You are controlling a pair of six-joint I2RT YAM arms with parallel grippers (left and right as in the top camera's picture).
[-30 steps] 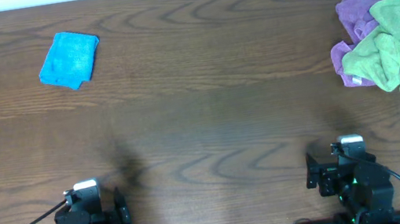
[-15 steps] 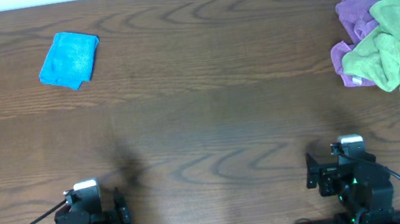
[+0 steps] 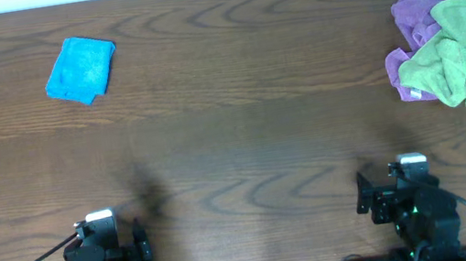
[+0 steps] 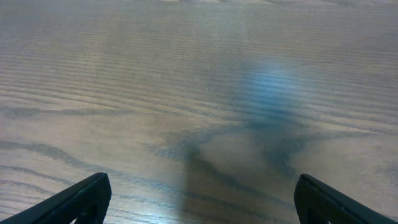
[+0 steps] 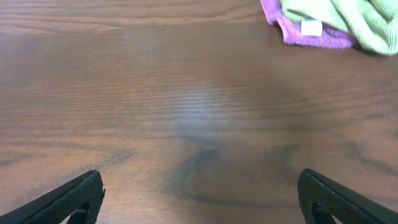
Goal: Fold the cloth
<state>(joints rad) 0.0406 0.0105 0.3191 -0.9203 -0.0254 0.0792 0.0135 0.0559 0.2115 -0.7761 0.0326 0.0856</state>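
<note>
The lime-green cloth [image 3: 461, 59] lies crumpled at the far right of the table, on top of a purple cloth [image 3: 416, 10]. Its near edge shows at the top right of the right wrist view [image 5: 348, 22]. My left gripper [image 4: 202, 190] is open and empty over bare wood at the near left edge; it also shows in the overhead view [image 3: 107, 246]. My right gripper [image 5: 202, 183] is open and empty at the near right edge, far short of the cloth pile; it also shows in the overhead view [image 3: 405, 200].
A bright blue cloth [image 3: 81, 69] lies folded at the far left. The purple cloth [image 5: 311, 34] carries a small white tag [image 5: 310, 27]. The brown wooden table [image 3: 242, 129] stretches between the two cloth spots.
The right arm has shifted very slightly. Nothing else has moved.
</note>
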